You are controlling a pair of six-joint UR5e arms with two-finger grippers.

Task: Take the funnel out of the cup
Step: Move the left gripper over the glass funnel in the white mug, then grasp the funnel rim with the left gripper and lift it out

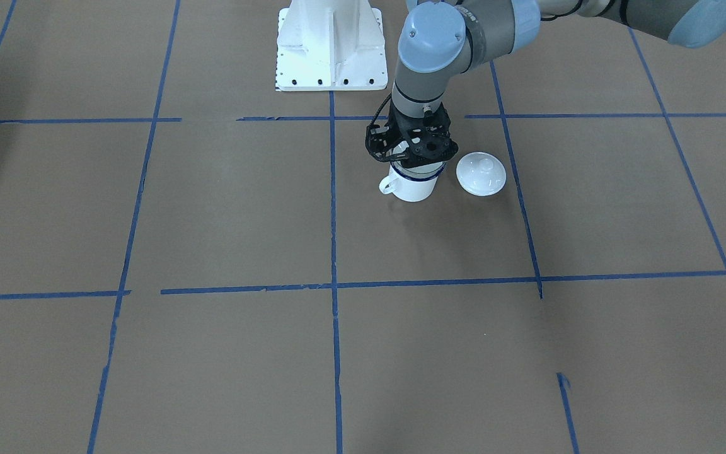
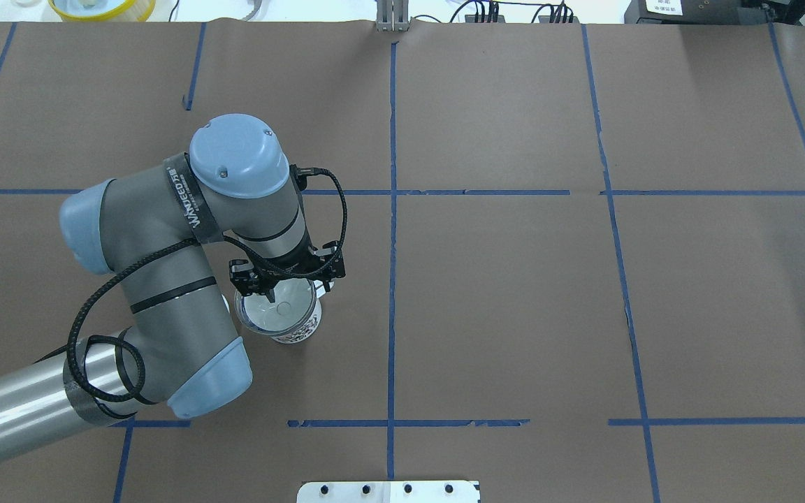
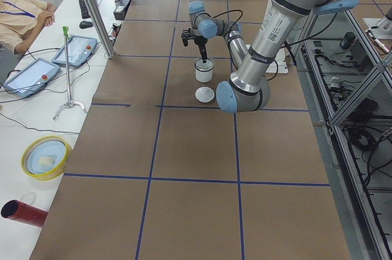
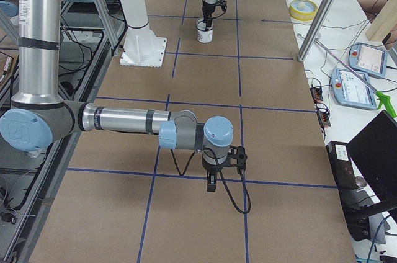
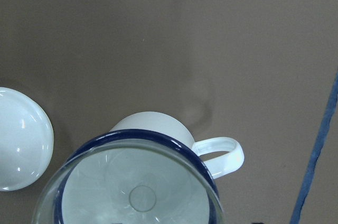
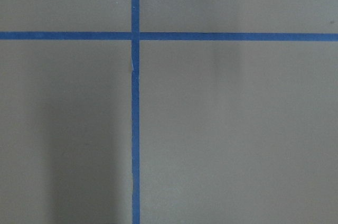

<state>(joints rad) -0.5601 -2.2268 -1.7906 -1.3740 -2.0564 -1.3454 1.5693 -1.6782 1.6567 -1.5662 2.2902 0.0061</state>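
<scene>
The cup (image 1: pixel 412 188), a white mug with a dark blue rim and its loop handle (image 5: pixel 224 155) to one side, stands on the brown table. The clear funnel (image 2: pixel 277 311) sits in its mouth, and its rim and spout hole show in the left wrist view (image 5: pixel 142 197). My left gripper (image 1: pixel 410 157) points straight down onto the funnel's far rim. Its fingers are still wide apart at the rim. My right gripper (image 4: pixel 211 185) hangs low over bare table far from the cup. It is open.
A white domed lid (image 1: pixel 481 174) with a knob lies on the table right beside the cup. The robot's white base plate (image 1: pixel 330 47) stands behind. Blue tape lines cross the brown table cover. An operator sits beyond the table's edge.
</scene>
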